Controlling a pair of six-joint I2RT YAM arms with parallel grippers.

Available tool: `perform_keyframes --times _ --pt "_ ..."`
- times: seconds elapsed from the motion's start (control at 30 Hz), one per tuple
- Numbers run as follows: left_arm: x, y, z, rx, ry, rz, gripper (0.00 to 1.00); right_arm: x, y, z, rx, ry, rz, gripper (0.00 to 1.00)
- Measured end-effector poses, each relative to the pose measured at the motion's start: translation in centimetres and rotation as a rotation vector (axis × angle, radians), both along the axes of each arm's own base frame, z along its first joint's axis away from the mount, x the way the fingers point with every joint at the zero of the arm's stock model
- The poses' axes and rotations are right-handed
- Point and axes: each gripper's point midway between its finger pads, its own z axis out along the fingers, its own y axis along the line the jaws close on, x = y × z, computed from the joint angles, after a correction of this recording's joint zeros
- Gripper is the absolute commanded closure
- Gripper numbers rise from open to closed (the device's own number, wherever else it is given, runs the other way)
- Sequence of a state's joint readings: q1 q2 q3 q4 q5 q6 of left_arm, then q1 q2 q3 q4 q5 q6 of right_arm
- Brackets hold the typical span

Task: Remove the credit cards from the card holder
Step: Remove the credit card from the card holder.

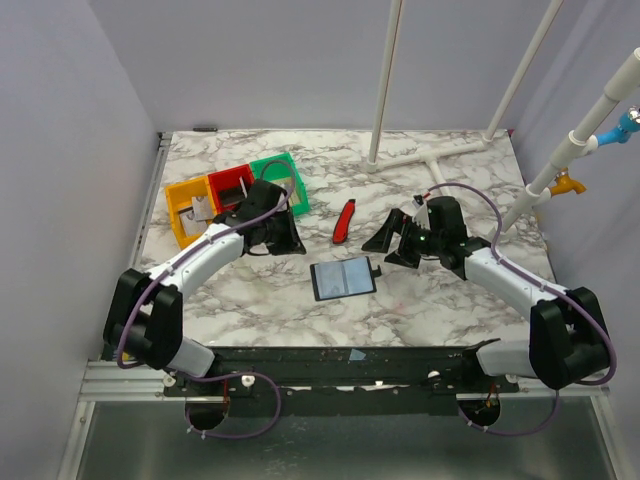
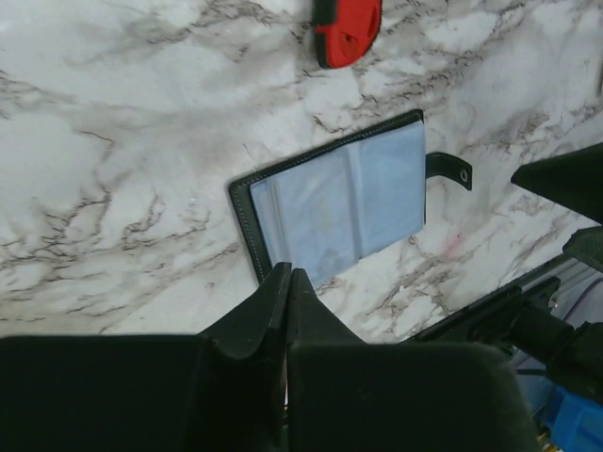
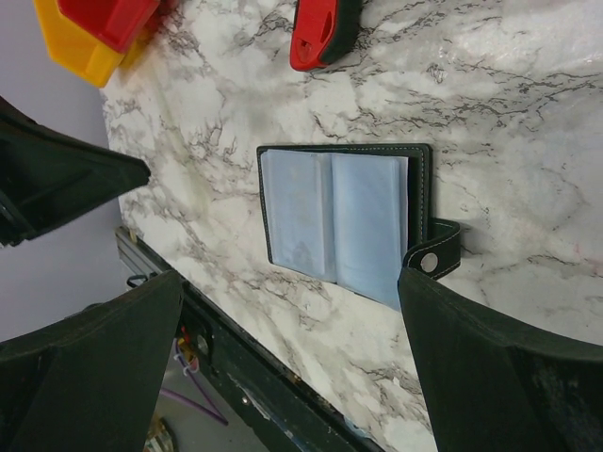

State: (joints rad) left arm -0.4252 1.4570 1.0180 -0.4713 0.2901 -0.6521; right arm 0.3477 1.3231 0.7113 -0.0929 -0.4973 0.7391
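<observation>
While the card holder (image 1: 343, 278) is lying open and flat on the marble table (image 1: 450, 310), near its middle and between the two arms, its bluish-grey pockets are facing up and its snap strap is pointing toward the right arm. Whether any cards are sitting in the pockets cannot be told. The left gripper (image 2: 287, 281) is hovering just beside the card holder with its fingers pressed together and nothing visible between them. The right gripper (image 3: 290, 274) is hanging beside the card holder with its jaws spread wide, grasping nothing. A greyish credit card (image 1: 201, 208) is lying in the orange bin (image 1: 178, 205). A red-and-black tool (image 1: 344, 221) is resting beyond the card holder.
</observation>
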Motion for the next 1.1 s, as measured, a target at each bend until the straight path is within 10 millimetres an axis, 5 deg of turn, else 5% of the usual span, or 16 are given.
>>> perform_keyframes --times 0.43,1.1 --pt "-2.5 -5.5 -3.5 -0.054 0.063 -0.092 1.0 0.0 0.0 -0.6 -0.014 0.01 -0.004 0.0" --pt "-4.8 -6.2 -7.3 -0.02 0.136 -0.126 1.0 -0.6 1.1 -2.2 -0.033 0.046 0.03 0.0"
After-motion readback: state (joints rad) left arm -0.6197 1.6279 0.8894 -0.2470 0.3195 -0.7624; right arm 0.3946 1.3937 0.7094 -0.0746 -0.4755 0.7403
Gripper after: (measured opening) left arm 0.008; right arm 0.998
